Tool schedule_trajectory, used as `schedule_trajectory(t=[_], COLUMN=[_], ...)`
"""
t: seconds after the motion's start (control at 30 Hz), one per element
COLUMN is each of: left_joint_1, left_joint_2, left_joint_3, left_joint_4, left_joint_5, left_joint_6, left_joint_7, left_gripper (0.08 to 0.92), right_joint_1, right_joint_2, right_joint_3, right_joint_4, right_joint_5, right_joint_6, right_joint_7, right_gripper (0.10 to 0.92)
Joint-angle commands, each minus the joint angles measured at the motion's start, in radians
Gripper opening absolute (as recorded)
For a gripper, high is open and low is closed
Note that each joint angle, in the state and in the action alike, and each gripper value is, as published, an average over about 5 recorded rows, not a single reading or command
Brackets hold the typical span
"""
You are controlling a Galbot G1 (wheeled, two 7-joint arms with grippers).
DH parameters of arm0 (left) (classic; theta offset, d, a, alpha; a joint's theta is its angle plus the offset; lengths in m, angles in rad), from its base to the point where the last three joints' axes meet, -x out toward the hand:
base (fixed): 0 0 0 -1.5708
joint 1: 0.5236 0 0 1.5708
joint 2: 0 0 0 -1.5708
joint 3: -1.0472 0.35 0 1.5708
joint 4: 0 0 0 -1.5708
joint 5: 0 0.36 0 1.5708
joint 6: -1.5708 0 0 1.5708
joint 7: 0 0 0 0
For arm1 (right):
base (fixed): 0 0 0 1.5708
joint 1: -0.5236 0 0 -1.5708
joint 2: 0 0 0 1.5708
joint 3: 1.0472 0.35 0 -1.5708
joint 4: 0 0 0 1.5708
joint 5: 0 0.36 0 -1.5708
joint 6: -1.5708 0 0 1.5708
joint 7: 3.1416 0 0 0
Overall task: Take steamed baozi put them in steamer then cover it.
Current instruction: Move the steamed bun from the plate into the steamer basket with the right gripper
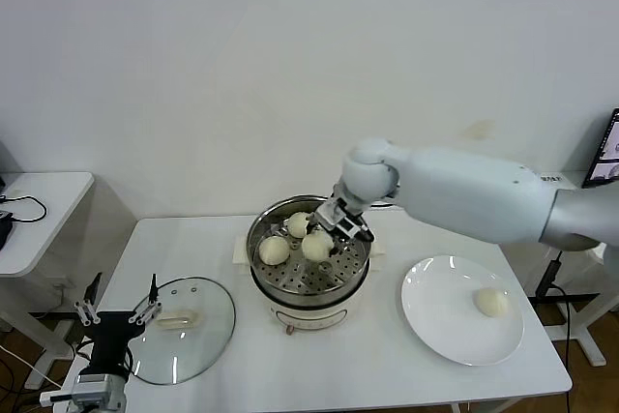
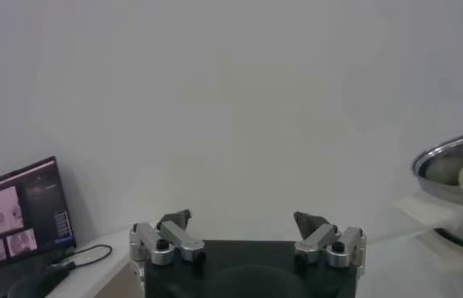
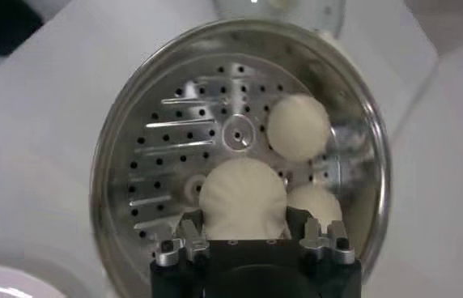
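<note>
One baozi alone on plate; cover beside steamer.

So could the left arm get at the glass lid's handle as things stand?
Probably yes. The left hand is open and on the lid's side, but it is high above the table and points sideways, so it would have to turn down and lower to the cream handle. The right hand is over the steamer, well away.

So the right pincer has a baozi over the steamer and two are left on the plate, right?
Not quite: only one baozi is left on the plate, as the head view shows. The right pincer does hold a baozi over the steamer.
</note>
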Motion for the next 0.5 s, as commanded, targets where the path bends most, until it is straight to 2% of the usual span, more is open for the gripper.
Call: schedule_trajectory(t=[0.03,0.5], left_joint_1=[-0.001,0.006], left_joint_2=[-0.005,-0.013], left_joint_3=[-0.006,-0.013], left_joint_4=[0.000,-0.008], left_joint_5=[-0.004,-0.006], left_joint_6=[-0.001,-0.004], left_joint_7=[0.000,-0.001], left_gripper=[0.823,0.823], right_joint_1=[0.012,0.011], right_joint_2=[0.077,0.066], right_joint_3=[-0.074,-0.100], right_joint_4=[-0.010,0.055], right_joint_5=[-0.096,-0.084], right_joint_6=[0.210,0.276], right_joint_7=[0.010,-0.013], right_gripper=[0.643,0.653])
